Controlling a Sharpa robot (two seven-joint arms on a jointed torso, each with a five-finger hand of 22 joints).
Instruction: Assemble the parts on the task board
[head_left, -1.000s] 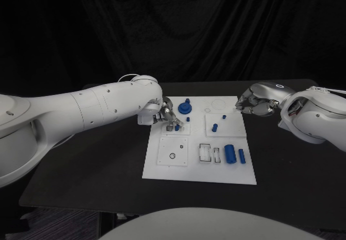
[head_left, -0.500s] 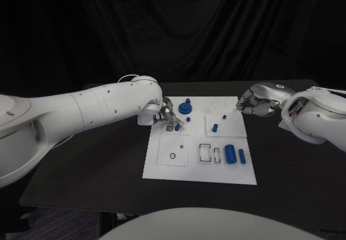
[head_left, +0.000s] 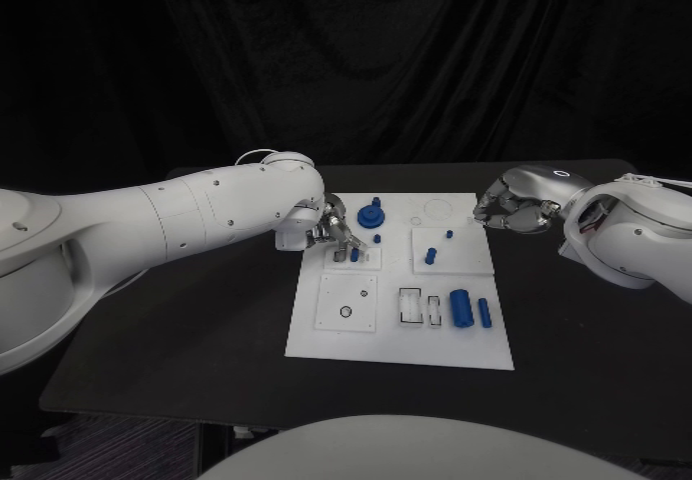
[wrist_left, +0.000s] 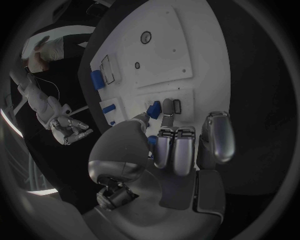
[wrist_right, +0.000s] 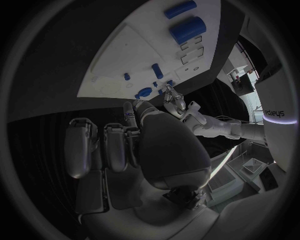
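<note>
Black table (head_left: 173, 330), dark curtain behind. Left of the frame's centre, the left hand (head_left: 329, 232) pinches a small blue part (head_left: 355, 255) over the task board (head_left: 325, 340); it should lower it squarely. The right hand (head_left: 508, 212), curled and holding nothing, waits at the board's upper-right edge.

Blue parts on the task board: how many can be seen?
8: round knobbed part, small part just behind it, small peg, part at left hand's fingers, peg, peg, large cylinder, slim cylinder. Others may be hidden.

Under my work sits a flat black rectangular table (head_left: 188, 350) with a matte top. Behind its far edge I see a dark, folded fabric curtain (head_left: 433, 80) forming the backdrop.
</note>
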